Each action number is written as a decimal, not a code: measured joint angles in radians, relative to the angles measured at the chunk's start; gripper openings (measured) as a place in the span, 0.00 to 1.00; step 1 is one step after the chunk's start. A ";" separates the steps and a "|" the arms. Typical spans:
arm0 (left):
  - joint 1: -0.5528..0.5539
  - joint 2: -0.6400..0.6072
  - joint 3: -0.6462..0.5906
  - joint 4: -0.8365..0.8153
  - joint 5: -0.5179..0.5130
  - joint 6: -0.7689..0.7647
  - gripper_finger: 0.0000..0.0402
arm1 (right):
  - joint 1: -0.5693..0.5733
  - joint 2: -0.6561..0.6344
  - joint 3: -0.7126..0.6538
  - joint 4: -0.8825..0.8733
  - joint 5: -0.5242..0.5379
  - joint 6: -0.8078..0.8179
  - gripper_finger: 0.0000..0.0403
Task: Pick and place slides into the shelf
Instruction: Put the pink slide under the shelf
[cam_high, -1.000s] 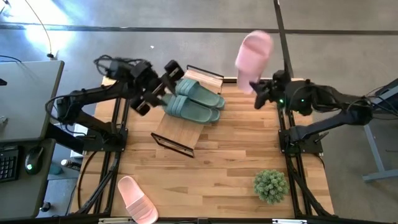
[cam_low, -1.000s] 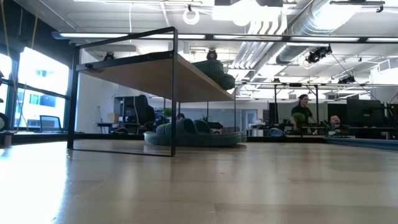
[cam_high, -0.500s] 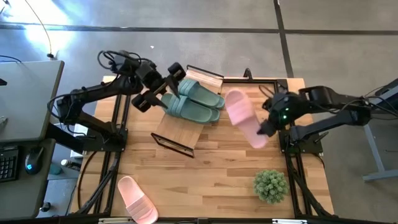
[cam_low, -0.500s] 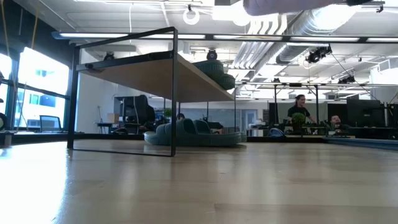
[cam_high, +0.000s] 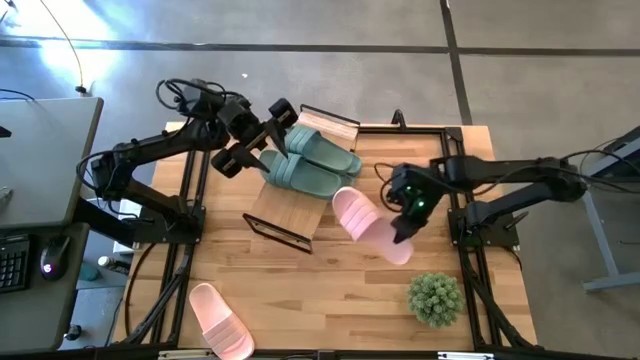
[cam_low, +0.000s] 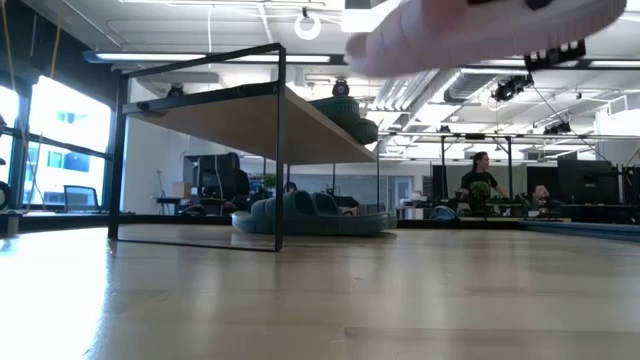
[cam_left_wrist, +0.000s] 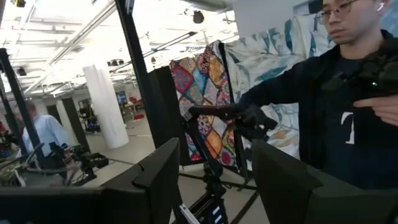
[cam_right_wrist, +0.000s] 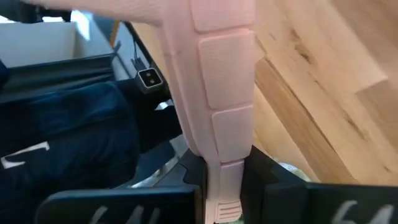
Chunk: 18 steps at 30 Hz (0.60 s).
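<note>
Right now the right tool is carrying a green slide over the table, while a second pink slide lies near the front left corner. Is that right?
Not quite. The slide in the right tool is pale pink, not green, as the high view shows. The rest holds: it is carried over the table, and a second pink slide lies near the front left corner.

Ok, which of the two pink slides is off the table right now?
The pink slide clamped in the right hand, held in the air beside the shelf. The other pink slide lies flat at the table's near left corner, untouched.
</note>
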 joint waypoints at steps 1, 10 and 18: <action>0.000 0.000 0.000 0.000 0.000 0.000 0.45 | -0.007 0.000 -0.035 0.037 -0.019 0.000 0.07; 0.000 0.000 0.000 0.000 0.000 -0.009 0.45 | -0.013 0.000 -0.317 0.374 -0.160 0.086 0.07; 0.000 0.000 -0.001 0.000 0.001 -0.011 0.45 | -0.008 0.034 -0.493 0.585 -0.173 0.168 0.07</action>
